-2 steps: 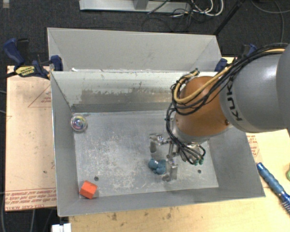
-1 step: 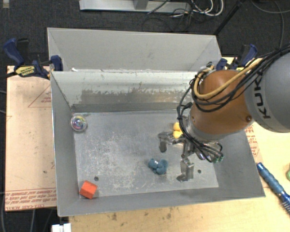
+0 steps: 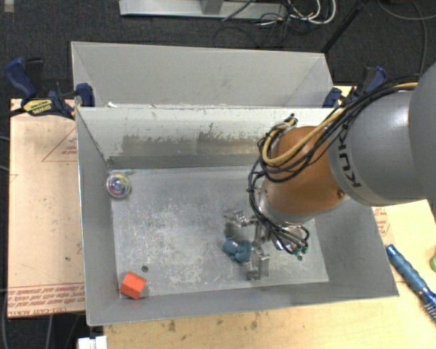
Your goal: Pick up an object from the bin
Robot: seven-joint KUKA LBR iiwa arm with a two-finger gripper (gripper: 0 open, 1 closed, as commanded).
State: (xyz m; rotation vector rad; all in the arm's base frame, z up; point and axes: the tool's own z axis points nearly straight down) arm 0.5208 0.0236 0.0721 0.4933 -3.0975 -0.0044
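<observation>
**Over the bin's front right: gripper low beside a blue lump**

Near the front wall, right of the middle, the gripper [image 3: 248,248] is down close to the floor of the bin [image 3: 174,217]. Its fingers [image 3: 259,266] stand apart, one toward the back and one toward the front, and I can see nothing clamped between them. A small blue lump [image 3: 237,251], rounded and uneven, lies at the gap but toward its left side; whether either finger touches it I cannot tell, since the orange cover [image 3: 305,187] and the cables [image 3: 285,240] crowd that spot. An orange cube [image 3: 132,285] lies in the front left corner; a shiny ball [image 3: 118,186] rests at the back left, against the wall; both are well apart from the gripper.

As I judge it, the grasp is not yet made, and the risks come from how the lump lies:

- It looks off-centre in the gap; closing now could nudge it out to the left rather than trap it.
- Its rounded form gives little flat face to grip; a pinch on one edge might let it squirt free, or hold at first and slip on the lift.
- The fingers seem very near the floor; any further descent could scrape or jam them on the metal.
- The front finger is close to the front wall; a sideways correction that way could strike it.
</observation>
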